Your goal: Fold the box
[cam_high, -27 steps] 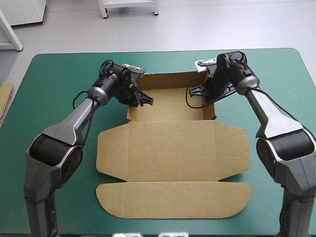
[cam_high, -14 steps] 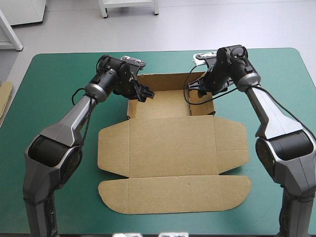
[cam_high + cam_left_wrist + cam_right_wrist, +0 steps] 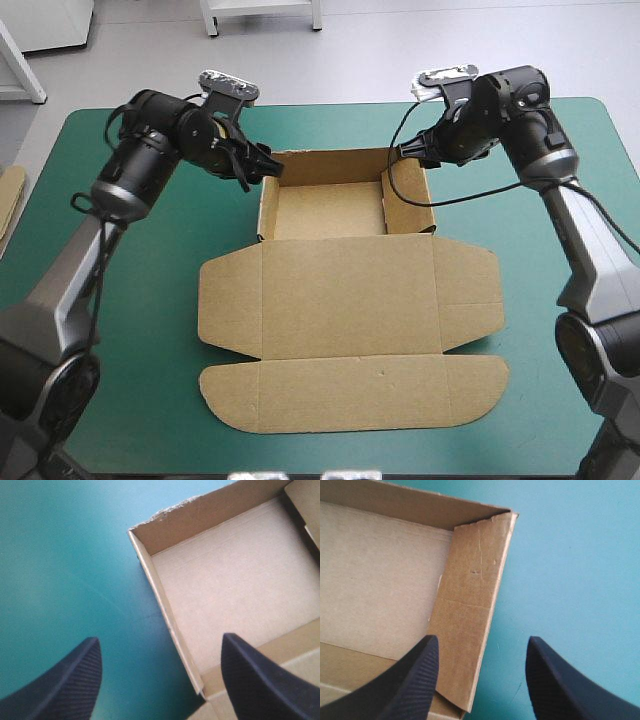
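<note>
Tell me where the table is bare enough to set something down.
Bare teal-green cover lies either side of the box's flat lid, between it and each arm. Crowded: the far corners of the tray, where the left gripper and right gripper hang open.

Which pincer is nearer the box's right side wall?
Right. The right pincer, open, is above the far end of the right side wall; the left pincer, also open, is opposite, by the left wall.

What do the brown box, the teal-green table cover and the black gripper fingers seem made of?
Brown box: corrugated cardboard, matte; faint ribbing and a ragged cut edge show.
Teal-green cover: smooth, seamless sheet, maybe vinyl; unclear.
Black fingers: probably rubber or plastic, finely ribbed surface.
</note>
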Motion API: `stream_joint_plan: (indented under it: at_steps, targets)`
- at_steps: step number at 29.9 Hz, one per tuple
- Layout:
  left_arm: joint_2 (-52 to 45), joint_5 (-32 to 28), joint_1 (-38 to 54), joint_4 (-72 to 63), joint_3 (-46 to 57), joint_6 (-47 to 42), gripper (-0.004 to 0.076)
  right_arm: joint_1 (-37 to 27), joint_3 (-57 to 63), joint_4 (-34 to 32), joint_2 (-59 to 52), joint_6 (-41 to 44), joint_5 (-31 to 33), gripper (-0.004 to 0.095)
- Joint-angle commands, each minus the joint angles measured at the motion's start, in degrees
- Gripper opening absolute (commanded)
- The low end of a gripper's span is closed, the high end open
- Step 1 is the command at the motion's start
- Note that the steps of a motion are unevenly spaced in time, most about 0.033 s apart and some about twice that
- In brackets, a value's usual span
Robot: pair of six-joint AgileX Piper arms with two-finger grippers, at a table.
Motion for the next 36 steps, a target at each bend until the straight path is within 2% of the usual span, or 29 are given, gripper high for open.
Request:
stream_joint_plan:
  at_steps: [1, 12, 21, 23, 31, 36]
  targets:
    - [-10.0, -1.5, -0.2, 0.1, 2.8, 0.3, 0.0477, 0.1, -1.7, 0.2, -7.5, 0.0, 0.0, 0.0490]
    - [-37.4, -0.9, -0.2, 0.0, 25.5, -1.2, 0.0477, 0.1, -1.7, 0.0, -12.8, -1.0, 0.0, 0.0488]
    - [-57.9, 5.0, -0.2, 0.3, 31.9, -2.1, 0.0477, 0.1, 1.9, -0.1, -12.5, -1.0, 0.0, 0.0486]
    - [-60.2, 6.9, -0.2, 0.4, 32.0, -3.1, 0.0476, 0.1, 3.7, -0.1, -12.4, -1.0, -0.3, 0.0486]
    - [-61.6, 6.9, -0.2, -0.1, 32.2, -3.8, 0.0475, 0.1, 4.7, 0.4, -7.0, -1.2, -3.0, 0.0486]
    - [-60.8, 6.2, -0.2, 0.5, 32.2, -0.5, 0.0475, 0.1, 0.6, 0.4, -0.5, -1.2, -3.5, 0.0486]
